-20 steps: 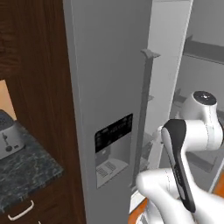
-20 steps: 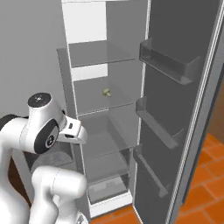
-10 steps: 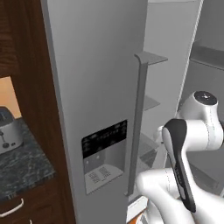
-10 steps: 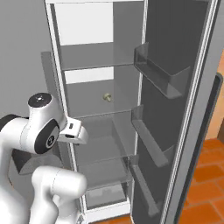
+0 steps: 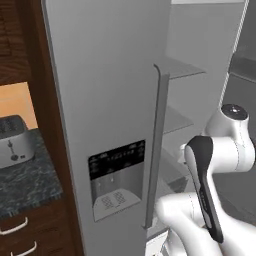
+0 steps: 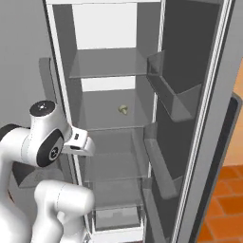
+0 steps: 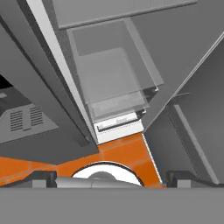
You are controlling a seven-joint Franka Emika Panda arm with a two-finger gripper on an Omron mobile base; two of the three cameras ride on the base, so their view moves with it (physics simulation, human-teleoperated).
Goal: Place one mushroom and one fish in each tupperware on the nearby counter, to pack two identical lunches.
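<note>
Left base view: fridge door (image 5: 107, 100) is blocking the shelves; counter (image 5: 25, 182) w/ toaster (image 5: 14, 140) is sitting left.
Right base view: mushroom (image 6: 123, 109) is lying mid-shelf, gripper (image 6: 88, 147) hanging below it, apart.
Hand view: fingertips (image 7: 41, 178) are standing spread, empty, pointing floorward. Should raise wrist, level it w/ shelf, then reach in.

Grey fridge (image 6: 190, 71), speckled dark counter (image 5: 25, 180), seemingly tan mushroom (image 6: 123, 109)

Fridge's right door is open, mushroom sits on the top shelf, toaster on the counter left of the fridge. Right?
Not quite. The mushroom sits on the second shelf down, not the top one; the right base view shows this. The rest holds: the fridge's right door is open, and the toaster stands on the counter left of the fridge in the left base view.
</note>
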